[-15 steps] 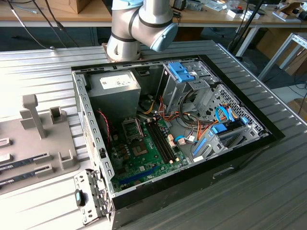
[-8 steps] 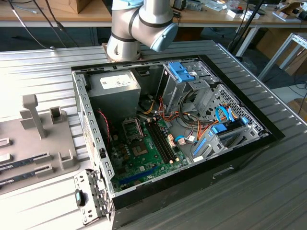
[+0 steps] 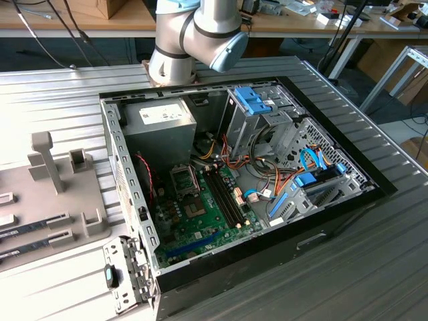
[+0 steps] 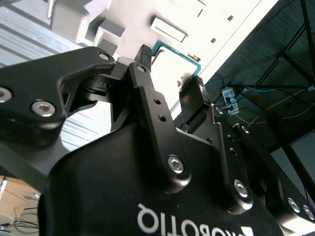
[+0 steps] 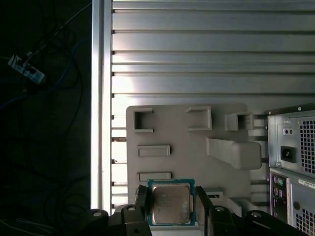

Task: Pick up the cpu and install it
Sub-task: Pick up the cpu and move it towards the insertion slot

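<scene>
The cpu [image 5: 171, 204] is a small square chip with a silver-grey top and a green rim. My gripper [image 5: 171, 212] is shut on it, one dark finger [image 5: 141, 206] on each side, and holds it above the grey parts holder [image 5: 197, 147]. In the second wrist view the cpu's green edge [image 4: 174, 50] spans the gap between the fingertips of the gripper [image 4: 171, 66]. In the exterior view, the dark socket frame [image 3: 184, 179] sits on the green motherboard [image 3: 200, 214] inside the open computer case [image 3: 234, 174]. The arm's base and shoulder stand behind the case.
The grey parts holder [image 3: 57, 194] lies at the exterior view's left with memory sticks [image 3: 33, 231] in its slots. A grey power-supply box [image 3: 160, 127], drive cages [image 3: 267, 114] and cables fill the case. The ribbed metal table [image 5: 197, 49] ends at an edge [image 5: 101, 98] by a dark floor.
</scene>
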Action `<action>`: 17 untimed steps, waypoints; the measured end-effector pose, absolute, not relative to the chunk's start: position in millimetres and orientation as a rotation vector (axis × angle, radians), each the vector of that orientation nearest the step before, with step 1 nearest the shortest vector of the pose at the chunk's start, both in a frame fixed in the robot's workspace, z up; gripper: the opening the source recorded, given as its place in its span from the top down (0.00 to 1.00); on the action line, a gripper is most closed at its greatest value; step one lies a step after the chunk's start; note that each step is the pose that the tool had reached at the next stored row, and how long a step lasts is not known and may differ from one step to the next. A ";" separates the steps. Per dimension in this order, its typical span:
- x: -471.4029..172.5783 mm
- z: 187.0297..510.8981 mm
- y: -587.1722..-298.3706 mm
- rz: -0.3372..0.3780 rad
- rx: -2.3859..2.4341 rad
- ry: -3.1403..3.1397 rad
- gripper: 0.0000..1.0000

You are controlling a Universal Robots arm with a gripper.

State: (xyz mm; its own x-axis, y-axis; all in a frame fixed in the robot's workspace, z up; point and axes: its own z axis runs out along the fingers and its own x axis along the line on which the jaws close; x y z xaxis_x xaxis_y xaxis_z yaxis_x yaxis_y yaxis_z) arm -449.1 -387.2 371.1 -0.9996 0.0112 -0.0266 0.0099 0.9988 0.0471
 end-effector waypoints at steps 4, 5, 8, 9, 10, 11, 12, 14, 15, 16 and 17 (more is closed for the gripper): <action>-448.1 371.1 -387.2 0.073 0.016 3.114 0.53; -447.9 371.1 -387.2 0.073 0.016 3.114 0.53; -447.4 371.0 -387.2 0.073 0.016 3.114 0.53; -447.3 371.1 -387.2 0.073 0.016 3.114 0.53; -447.1 371.0 -387.2 0.073 0.016 3.114 0.53; -446.7 371.1 -387.2 0.073 0.016 3.114 0.53; -446.6 371.1 -387.2 0.073 0.016 3.114 0.53; -446.1 371.0 -387.2 0.073 0.016 3.114 0.53; -445.8 371.0 -387.2 0.073 0.016 3.114 0.53; -445.6 371.1 -387.2 0.073 0.016 3.114 0.53; -445.1 371.1 -387.2 0.073 0.016 3.114 0.53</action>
State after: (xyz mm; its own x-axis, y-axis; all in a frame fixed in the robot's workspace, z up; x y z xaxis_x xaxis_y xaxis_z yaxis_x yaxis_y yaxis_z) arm -445.1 -387.2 371.1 -0.9996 0.0112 -0.0266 0.0099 0.9988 0.0472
